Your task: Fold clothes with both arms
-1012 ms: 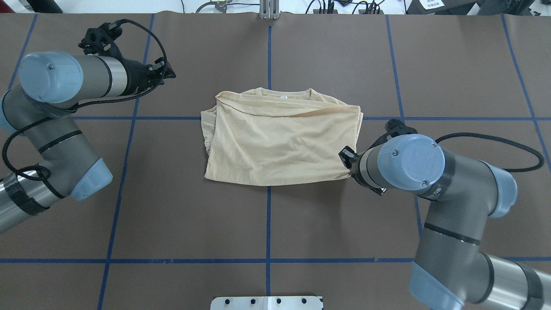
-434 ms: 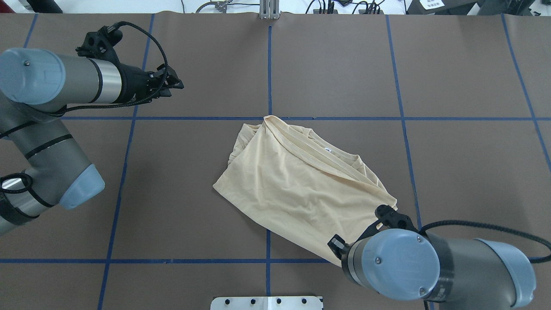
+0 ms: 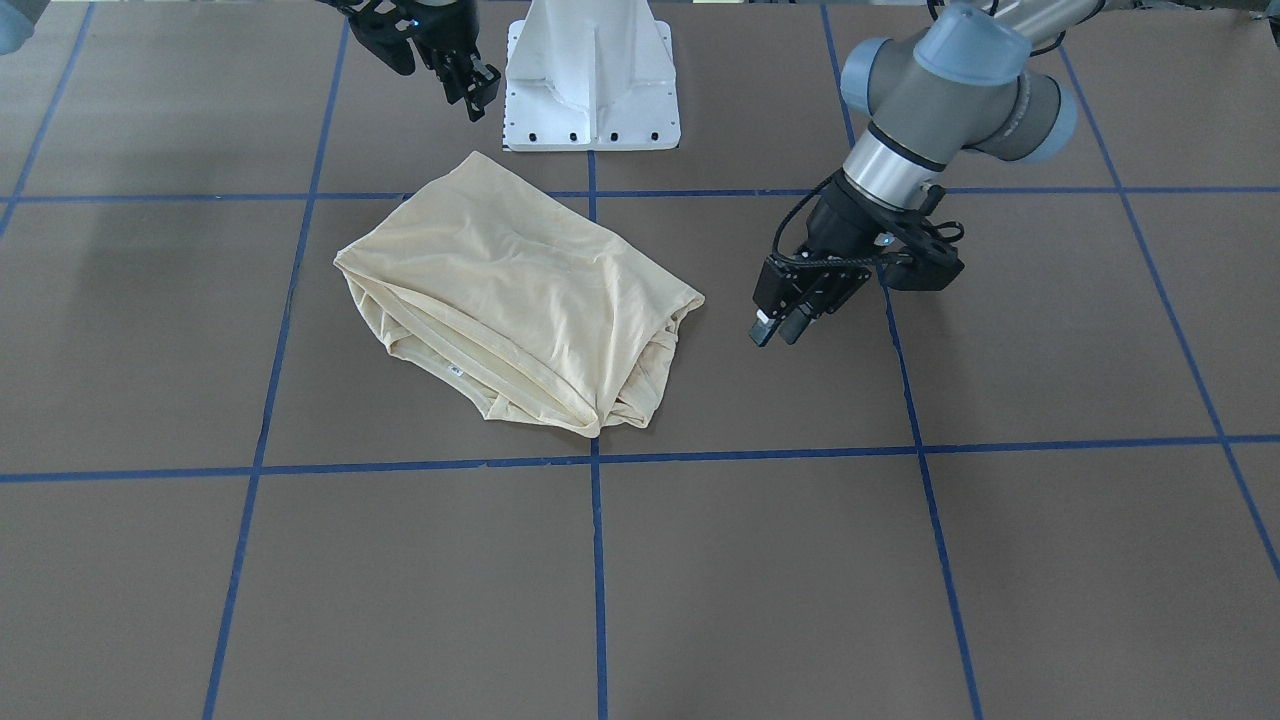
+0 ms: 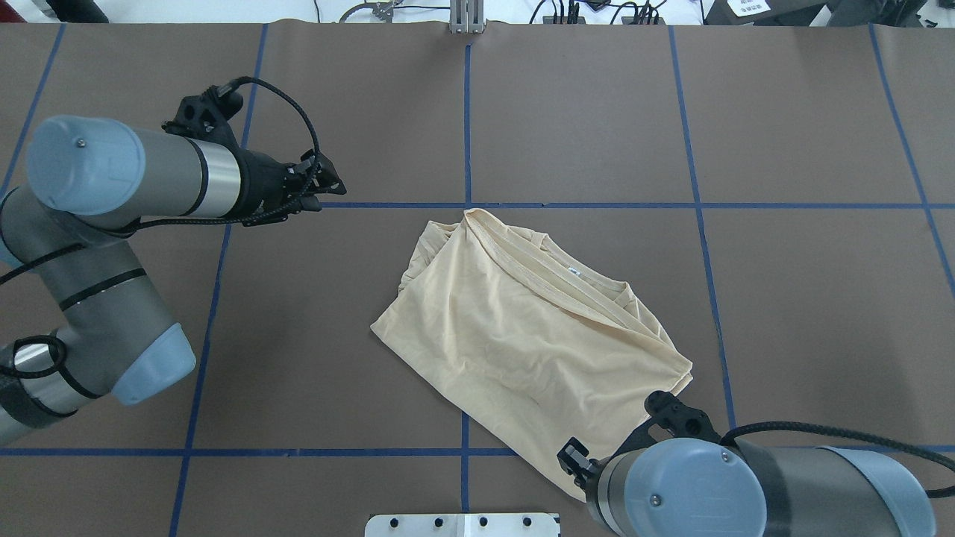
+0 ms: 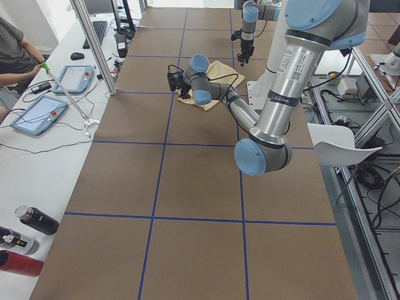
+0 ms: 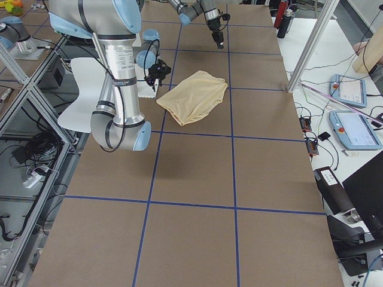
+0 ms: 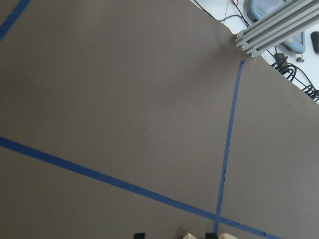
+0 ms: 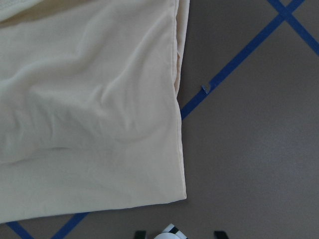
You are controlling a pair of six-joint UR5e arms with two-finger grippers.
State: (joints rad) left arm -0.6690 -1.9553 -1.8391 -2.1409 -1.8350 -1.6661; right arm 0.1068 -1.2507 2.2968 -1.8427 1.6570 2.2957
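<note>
The clothes are one cream shirt [image 3: 520, 290] [image 4: 522, 335] [image 6: 194, 95], lying folded and skewed on the brown table. Its ribbed collar and white neck label [image 4: 573, 271] face away from the robot. My right gripper [image 3: 475, 100] hangs open just above the shirt's corner nearest the pedestal. The right wrist view shows that corner [image 8: 89, 109] flat on the table, with nothing between the fingers. In the overhead view the right wrist hides this gripper. My left gripper [image 3: 775, 332] [image 4: 332, 185] is open and empty, a short gap from the shirt's far end.
The white pedestal base [image 3: 590, 80] [image 4: 462, 522] stands close behind the shirt's near corner. Blue tape lines [image 4: 466, 112] grid the table. An aluminium post [image 4: 466, 15] stands at the far edge. Beyond it is a bench with tablets [image 5: 37, 112], bottles [image 5: 37, 220] and a seated person [image 5: 15, 50].
The right arm pulled the shirt's corner toward the pedestal, dragging the shirt closer and turning it diagonal. The left gripper moved inward, nearer the shirt.
</note>
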